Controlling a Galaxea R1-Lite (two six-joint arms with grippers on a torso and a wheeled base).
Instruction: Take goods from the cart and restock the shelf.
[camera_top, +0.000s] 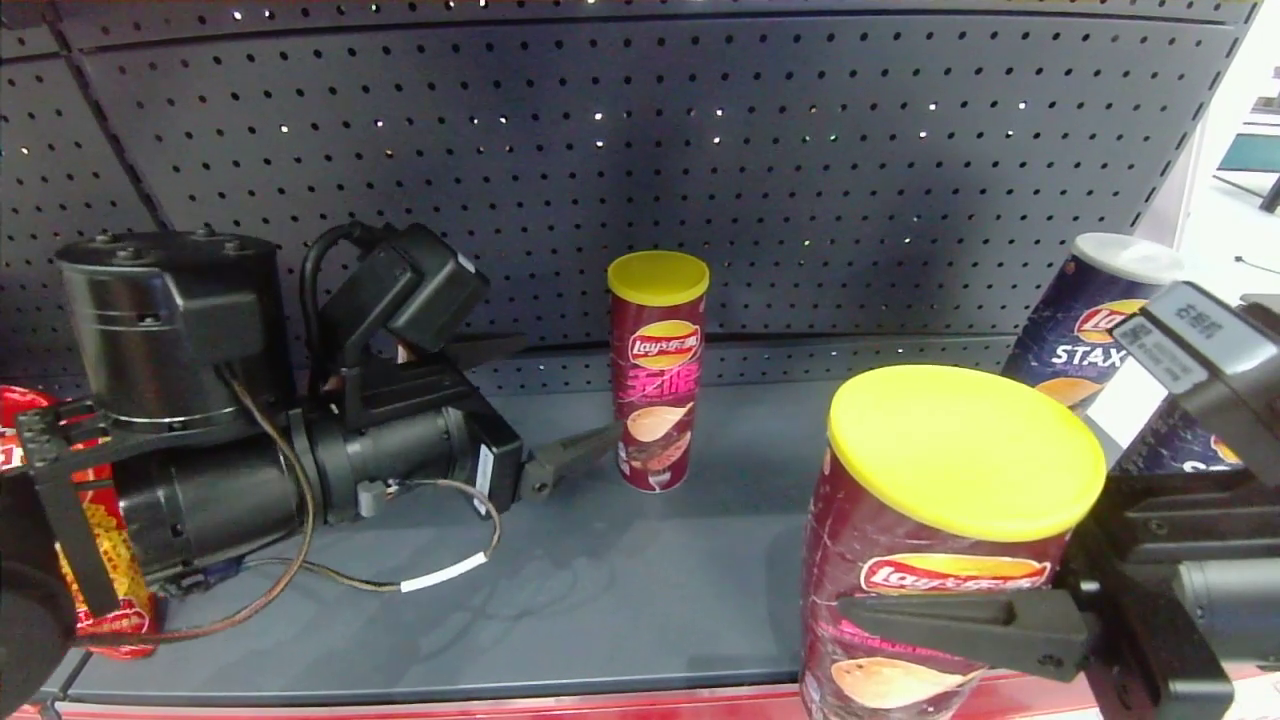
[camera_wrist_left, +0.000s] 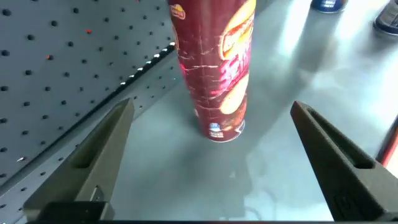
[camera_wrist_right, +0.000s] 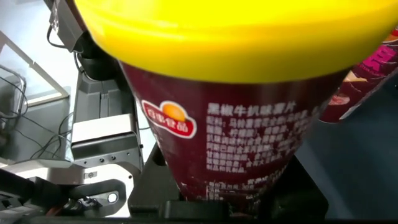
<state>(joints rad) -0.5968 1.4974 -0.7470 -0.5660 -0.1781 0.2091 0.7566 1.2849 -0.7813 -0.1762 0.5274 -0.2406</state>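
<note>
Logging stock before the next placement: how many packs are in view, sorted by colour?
Maroon cans, yellow lids: 2, the standing can on the shelf and the held can in the right gripper
Dark blue can, pale lid: 1
Red bag: 1
Total: 4

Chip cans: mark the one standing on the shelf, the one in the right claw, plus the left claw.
shelf can (camera_top: 655, 380), head view, label mid-body.
held can (camera_top: 965, 445), head view, yellow lid centre.
left claw (camera_wrist_left: 211, 104), left wrist view, midway between fingertips.
</note>
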